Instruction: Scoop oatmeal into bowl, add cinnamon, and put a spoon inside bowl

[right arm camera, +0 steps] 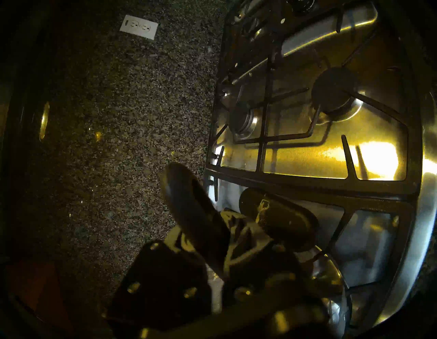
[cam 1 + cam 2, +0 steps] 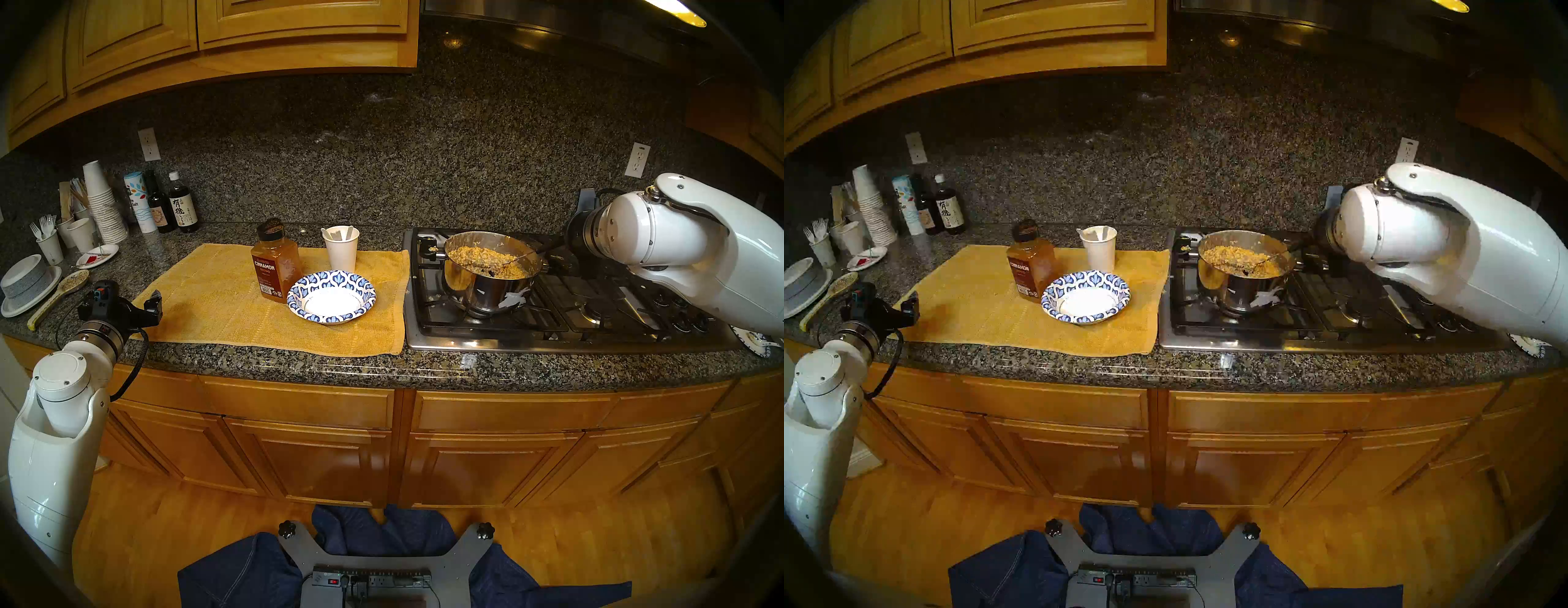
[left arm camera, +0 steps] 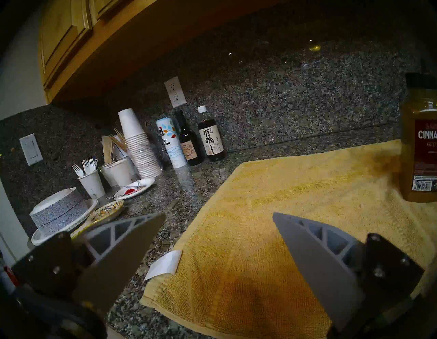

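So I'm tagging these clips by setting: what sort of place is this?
A home kitchen, most likely: a granite counter under wooden cabinets, a gas cooktop with a steel pot of oatmeal on it.

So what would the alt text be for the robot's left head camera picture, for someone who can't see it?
A robot's right arm reaches over a stove, holding a serving spoon in a steel pot of oatmeal. On a yellow towel stand an empty blue-patterned bowl, a cinnamon jar and a paper cup. The left gripper hovers open at the towel's left edge.
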